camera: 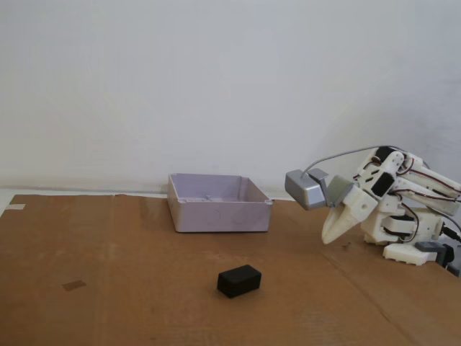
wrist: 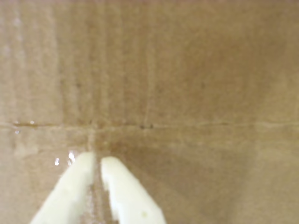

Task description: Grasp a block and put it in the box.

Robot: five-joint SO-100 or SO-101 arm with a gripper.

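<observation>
A: Scanning the fixed view from the left, we see the box (camera: 220,204) sitting flat and open-topped at the back of the cardboard sheet (camera: 108,288) covering the bench, ready to receive.

B: And the block (camera: 239,280) lies in front of it, apart, on bare cardboard.

A: Rightmost, our tool (camera: 329,236) hangs folded by the arm's base, fingers nearly pressed together, pinching nothing.

B: We see nothing standing between it and the block.

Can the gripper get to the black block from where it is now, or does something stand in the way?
Probably yes. In the fixed view the block lies alone on the cardboard, clear of the box. Nothing lies between it and the gripper.
</observation>
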